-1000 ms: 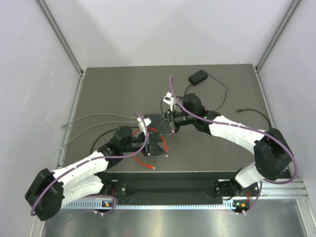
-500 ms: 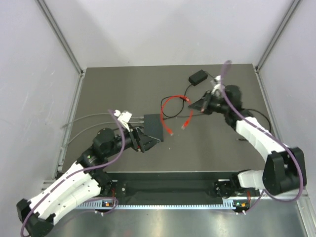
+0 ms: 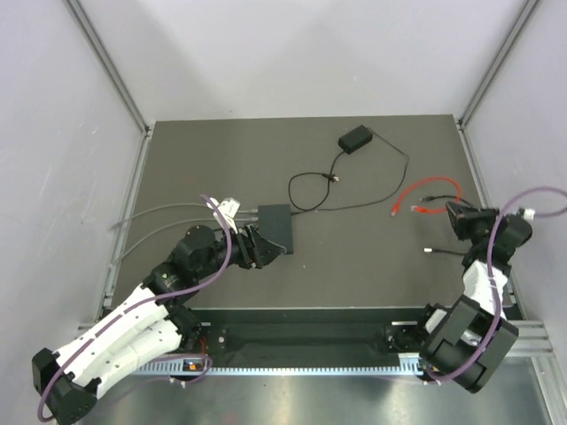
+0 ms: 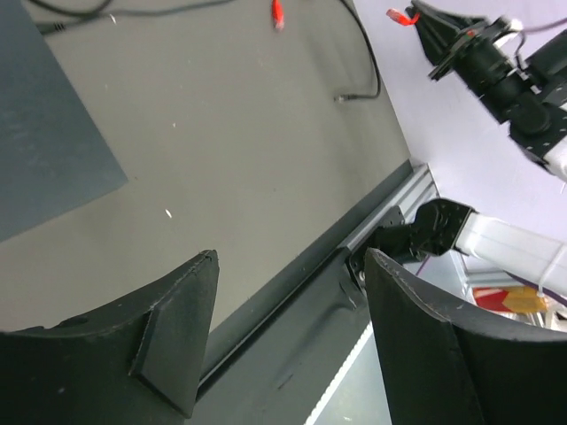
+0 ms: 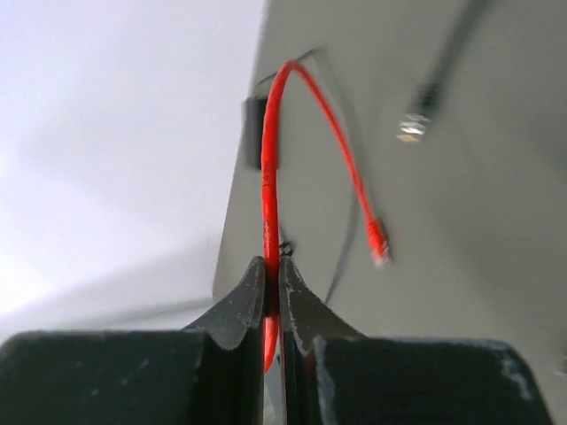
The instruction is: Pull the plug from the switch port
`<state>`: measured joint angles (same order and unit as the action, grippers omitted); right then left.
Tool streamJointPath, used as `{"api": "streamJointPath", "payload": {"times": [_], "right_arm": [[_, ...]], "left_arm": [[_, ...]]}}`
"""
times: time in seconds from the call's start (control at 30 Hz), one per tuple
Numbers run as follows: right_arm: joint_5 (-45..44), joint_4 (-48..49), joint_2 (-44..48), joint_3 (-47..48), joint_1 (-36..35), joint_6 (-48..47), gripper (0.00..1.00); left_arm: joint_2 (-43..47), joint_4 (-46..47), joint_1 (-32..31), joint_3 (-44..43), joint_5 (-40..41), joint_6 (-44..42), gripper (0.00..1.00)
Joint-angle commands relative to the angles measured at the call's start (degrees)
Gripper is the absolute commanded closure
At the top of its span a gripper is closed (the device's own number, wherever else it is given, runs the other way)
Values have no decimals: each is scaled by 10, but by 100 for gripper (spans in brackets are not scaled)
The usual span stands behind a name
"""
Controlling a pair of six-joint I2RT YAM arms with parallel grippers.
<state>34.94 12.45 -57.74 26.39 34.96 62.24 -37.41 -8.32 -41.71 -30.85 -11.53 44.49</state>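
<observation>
At R edge of table (image 3: pixel 372 261), R pincer (image 3: pixel 455 215) clamps red cable (image 3: pixel 427 189), plug (image 3: pixel 393 212) well apart from switch (image 3: pixel 275 227); L pincer (image 3: pixel 258 247) agape.

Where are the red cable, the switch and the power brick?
red cable (image 5: pixel 267 177), right wrist view, its straight upright stretch.
switch (image 3: pixel 276 223), top view, middle of its top face.
power brick (image 3: pixel 355 139), top view, middle of its top.

Lab test cell: white panel walls (image 3: pixel 292 53), aluminium frame posts (image 3: pixel 108 66), dark tabletop (image 3: pixel 354 257).
</observation>
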Motion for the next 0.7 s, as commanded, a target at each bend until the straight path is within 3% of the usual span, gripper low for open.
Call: {"api": "streamJointPath", "payload": {"times": [0.0,0.17,0.43,0.53,0.67], "right_arm": [[-32,93,24,-41,56,74,100],[-95,72,39,-58,88,6,100],[-202,97,81,-115,98,16,100],[-201,94,61,-123,98,11,100],[-182,28,49,-120,97,-39,74]], "left_arm": [[-7,29,-1,6,-26,18,29],[10,21,-1,18,-29,17,29],[22,8,-1,22,-16,23,31],[19,12,-1,25,-18,27,31],[17,9,-1,31,-10,26,31]]}}
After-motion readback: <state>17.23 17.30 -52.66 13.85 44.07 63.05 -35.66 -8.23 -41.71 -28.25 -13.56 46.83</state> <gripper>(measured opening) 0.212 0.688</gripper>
